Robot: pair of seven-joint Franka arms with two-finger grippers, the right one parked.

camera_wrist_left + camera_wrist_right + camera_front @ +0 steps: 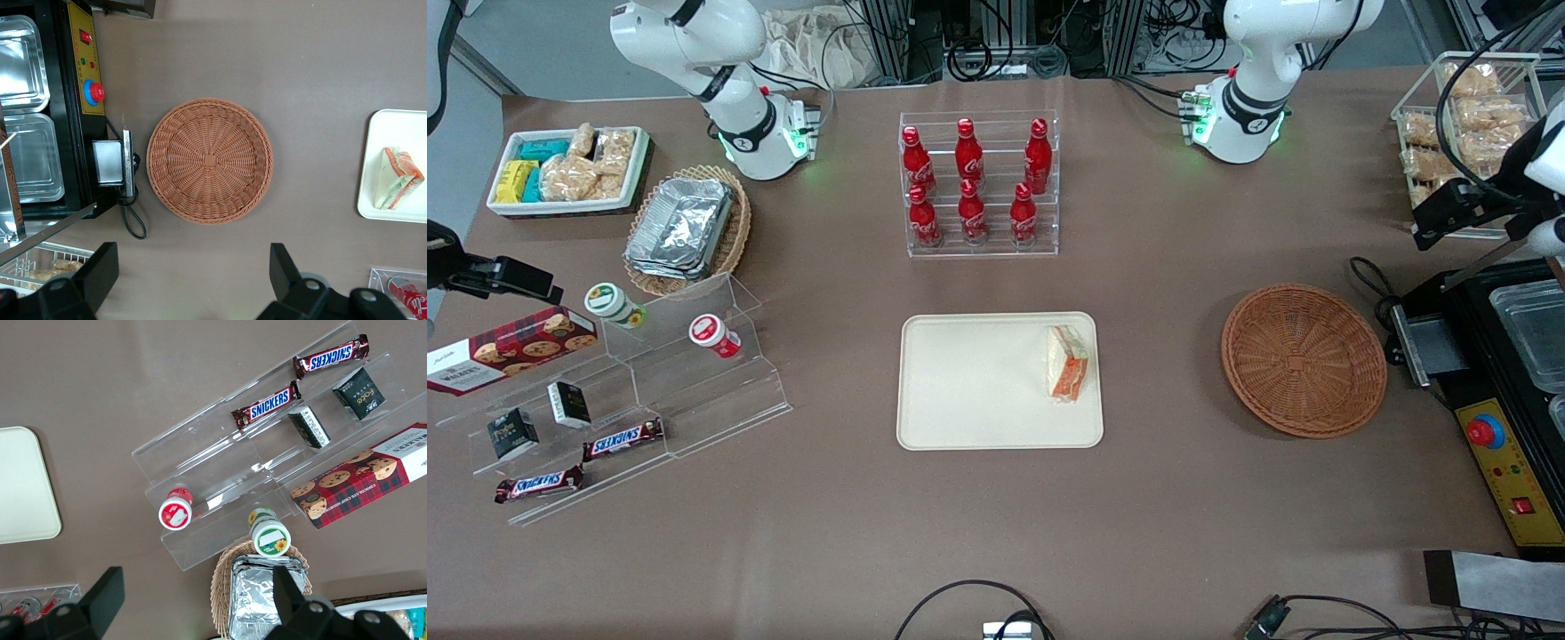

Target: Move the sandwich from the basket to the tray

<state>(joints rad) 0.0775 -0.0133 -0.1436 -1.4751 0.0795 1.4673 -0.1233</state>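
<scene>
Nearest the front camera of the task's things, the tray (996, 382) is seen lying flat on the table (1049, 533), with the sandwich (1068, 363) resting in it close to the rim that faces the basket (1304, 359); the basket, beside the tray toward the working arm's end, is seen to hold nothing; the placement is therefore judged done. The gripper (193, 280) is held high above the table, near the basket and well apart from the sandwich, its fingers (283, 267) spread wide with nothing between them. From the gripper the sandwich lies past the basket, toward the parked arm's end; its long axis is judged to run along the tray's short side; any coming move is judged a mere withdrawal.
</scene>
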